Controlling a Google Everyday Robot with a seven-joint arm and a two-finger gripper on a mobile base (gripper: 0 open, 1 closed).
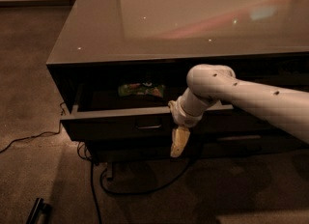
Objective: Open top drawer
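Observation:
The top drawer [111, 124] stands pulled out from under the glossy countertop [193, 20]. Its dark front carries a small metal bar handle [148, 126] at the centre. A green packet [141, 90] lies inside on the drawer floor. My gripper [177, 143] hangs pointing down in front of the drawer front, just right of the handle, and holds nothing that shows. My white arm [251, 97] reaches in from the right and crosses the drawer's right part.
A lower drawer front with a similar handle [231, 137] sits below on the right. Black cables [96, 179] run over the carpet under and left of the cabinet. A dark bar-shaped object [37, 211] lies at the bottom left.

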